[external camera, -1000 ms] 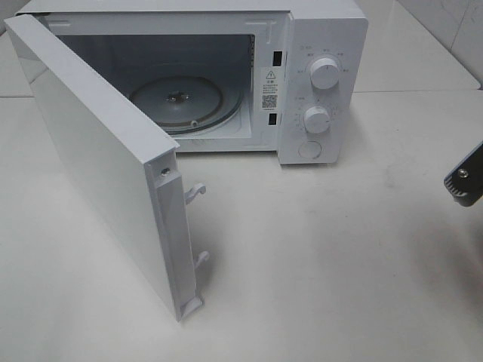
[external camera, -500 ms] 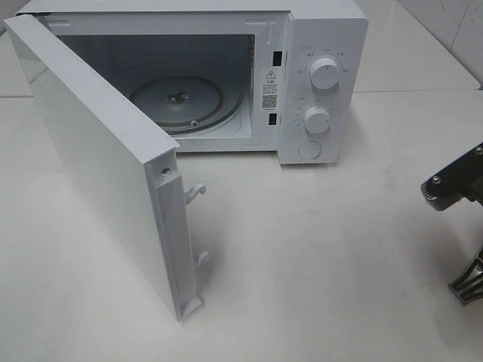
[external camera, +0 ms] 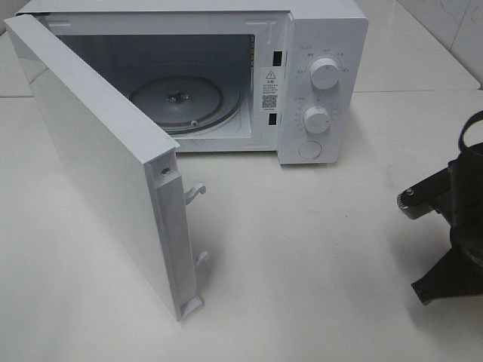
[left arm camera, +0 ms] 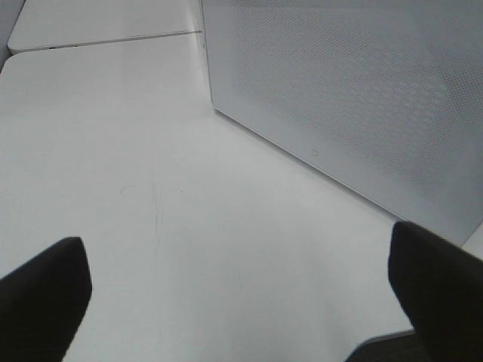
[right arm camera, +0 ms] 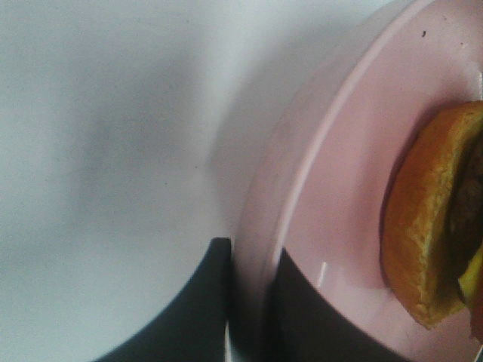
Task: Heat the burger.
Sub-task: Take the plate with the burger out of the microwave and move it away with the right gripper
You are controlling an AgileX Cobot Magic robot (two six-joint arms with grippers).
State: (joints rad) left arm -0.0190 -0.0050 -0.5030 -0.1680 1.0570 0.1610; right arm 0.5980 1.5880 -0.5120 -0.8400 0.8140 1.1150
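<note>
So the microwave (external camera: 204, 79) sits on the white table (external camera: 317, 256) with its door (external camera: 106, 166) swung wide open, and the glass turntable (external camera: 177, 102) inside has nothing on it. The right pincer (right arm camera: 253, 302) is clamped nearly shut on the rim of a pink plate (right arm camera: 332, 181), one finger on each side of the edge. The burger (right arm camera: 434, 226) is on that plate, only partly in frame. In the high view the right arm (external camera: 453, 226) is off to the microwave's right, near the edge of the shot. The left pincer (left arm camera: 241, 294) is spread fully wide, holding nothing, just outside the door.
</note>
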